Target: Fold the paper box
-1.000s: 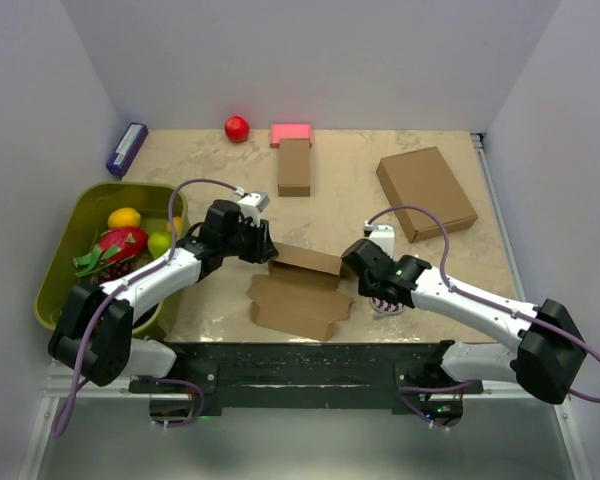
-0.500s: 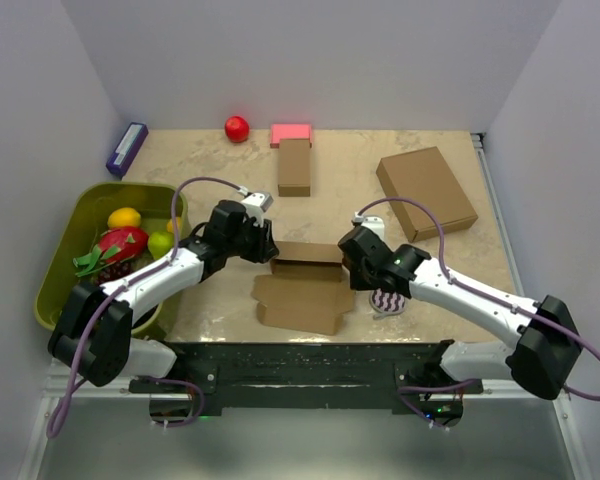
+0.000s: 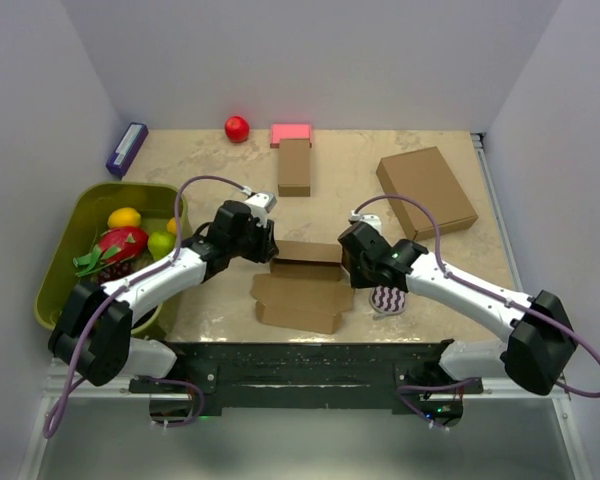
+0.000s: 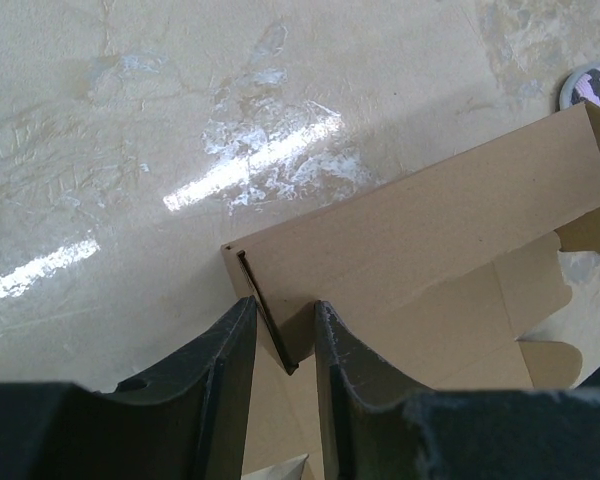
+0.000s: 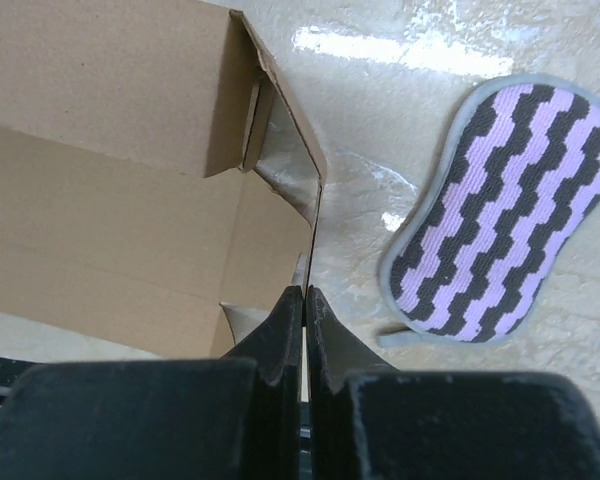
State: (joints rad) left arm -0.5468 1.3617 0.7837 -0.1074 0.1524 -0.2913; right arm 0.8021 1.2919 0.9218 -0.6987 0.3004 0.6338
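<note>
The paper box (image 3: 300, 292) lies near the table's front edge as a brown cardboard sheet, its back wall folded up between the two arms. My left gripper (image 3: 268, 243) is at the wall's left end. In the left wrist view its fingers (image 4: 285, 320) pinch the folded corner of the paper box (image 4: 430, 230). My right gripper (image 3: 348, 262) is at the right end. In the right wrist view the gripper (image 5: 304, 300) is shut on a thin side flap, seen edge-on, of the paper box (image 5: 110, 200).
A purple-and-black striped sponge (image 3: 387, 299) (image 5: 500, 210) lies right beside the box's right end. A green bin (image 3: 65, 240) of fruit stands at the left. Farther back are a narrow brown box (image 3: 294, 167), a larger brown box (image 3: 426, 192), a pink block (image 3: 291, 132), a red ball (image 3: 237, 127) and a purple item (image 3: 127, 148).
The right gripper has moved only a little at the box's right end and is shut on the side flap. The box now lies squarer to the table edge. The left gripper barely moved.
</note>
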